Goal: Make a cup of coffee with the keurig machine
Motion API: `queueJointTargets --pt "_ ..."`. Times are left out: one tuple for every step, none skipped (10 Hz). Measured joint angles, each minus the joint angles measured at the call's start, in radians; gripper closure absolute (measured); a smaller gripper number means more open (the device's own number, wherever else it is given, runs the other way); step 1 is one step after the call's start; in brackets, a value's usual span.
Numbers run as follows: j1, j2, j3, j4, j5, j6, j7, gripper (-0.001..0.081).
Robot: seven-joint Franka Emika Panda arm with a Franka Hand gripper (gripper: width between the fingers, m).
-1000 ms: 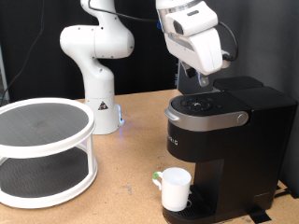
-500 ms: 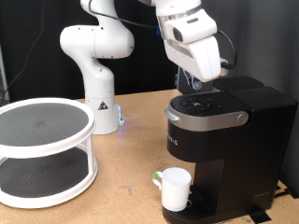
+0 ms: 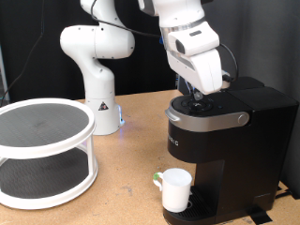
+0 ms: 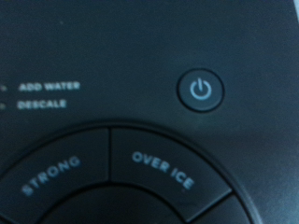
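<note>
The keurig machine [image 3: 223, 141] stands at the exterior view's right on the wooden table [image 3: 131, 159], with the cup [image 3: 175, 190] sitting on its drip tray under the spout. Compared with 1 second ago, the gripper [image 3: 194, 92] has come lower and now hangs just above the machine's top panel, its fingers showing below the white hand and nearly closed, though I cannot tell whether they touch anything. The wrist view shows the glowing power button [image 4: 200, 91] close up, beside the STRONG and OVER ICE buttons.

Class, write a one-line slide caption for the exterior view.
End effector poised over the keurig machine, cup on its drip tray.
</note>
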Motion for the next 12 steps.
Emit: queueJointTargets --pt "0.0 0.005 0.0 0.0 -0.003 0.003 0.0 0.0801" --pt "0.0 0.011 0.0 0.0 -0.005 0.006 0.0 0.0801" --pt "0.0 0.016 0.0 -0.001 -0.011 0.008 0.0 0.0801" --pt "0.0 0.021 0.0 -0.002 -0.021 0.009 0.004 0.0801" --pt "0.0 0.024 0.0 -0.004 -0.029 0.012 0.01 0.0801" --pt "0.0 0.025 0.0 -0.005 -0.033 0.014 0.014 0.0801" --pt "0.0 0.025 0.0 -0.005 -0.034 0.015 0.015 0.0801" --pt "0.0 0.025 0.0 -0.005 -0.034 0.015 0.015 0.0801" --pt "0.0 0.025 0.0 -0.005 -0.035 0.015 0.015 0.0801" --pt "0.0 0.026 0.0 -0.005 -0.036 0.015 0.016 0.0801" --pt "0.0 0.027 0.0 -0.005 -0.04 0.015 0.017 0.0801" --pt "0.0 0.028 0.0 -0.004 -0.045 0.015 0.019 0.0801"
